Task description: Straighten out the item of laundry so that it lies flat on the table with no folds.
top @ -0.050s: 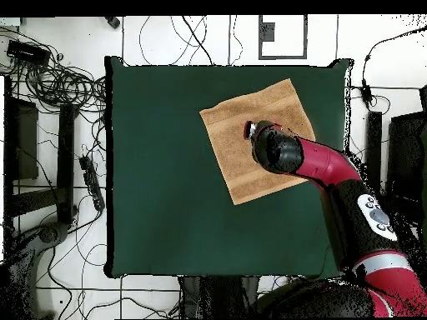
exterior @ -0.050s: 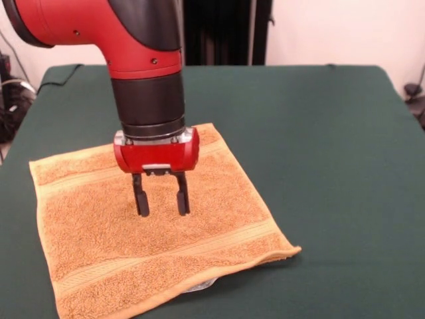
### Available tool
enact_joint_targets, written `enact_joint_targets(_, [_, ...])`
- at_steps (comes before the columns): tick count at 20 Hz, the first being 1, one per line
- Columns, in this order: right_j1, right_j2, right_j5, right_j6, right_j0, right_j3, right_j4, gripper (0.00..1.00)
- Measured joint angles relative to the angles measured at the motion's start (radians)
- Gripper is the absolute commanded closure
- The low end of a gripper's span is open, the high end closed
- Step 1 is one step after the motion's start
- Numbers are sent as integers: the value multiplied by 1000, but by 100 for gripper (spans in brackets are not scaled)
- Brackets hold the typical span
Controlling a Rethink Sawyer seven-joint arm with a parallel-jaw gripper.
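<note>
The jaws (exterior @ -0.050s: 161, 203) hang down at a tilt over the middle of the towel (exterior @ -0.050s: 99, 226), spread apart with a clear gap between the two black fingers (exterior @ -0.050s: 141, 198), and nothing is held between them. Their tips stand at or just above the terry; from the front I cannot tell whether they actually touch it.

The towel lies spread open on the green worktop (exterior @ -0.050s: 332, 146), turned a little askew to the worktop's edges. Its woven stripe bands run near the far edge and near the near edge. Most of it looks flat, but the near right corner curls up slightly, and something pale peeks out from under the near edge; it is too small to tell what it is.

From overhead, the towel (top @ -0.050s: 242, 158) sits in the half of the worktop (top @ -0.050s: 167, 208) away from the robot's base, its far corner close to that edge, while the arm (top @ -0.050s: 313, 162) reaches across it and hides part of the cloth. A broad stretch of bare green cloth lies open beside the towel and toward the base. Cables (top @ -0.050s: 58, 79) lie tangled on the floor beyond the worktop's side.
</note>
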Motion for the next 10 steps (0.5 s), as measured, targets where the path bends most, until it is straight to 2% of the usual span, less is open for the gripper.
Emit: enact_joint_targets(10, [18,-1,-119,0,-36,83,-21,0])
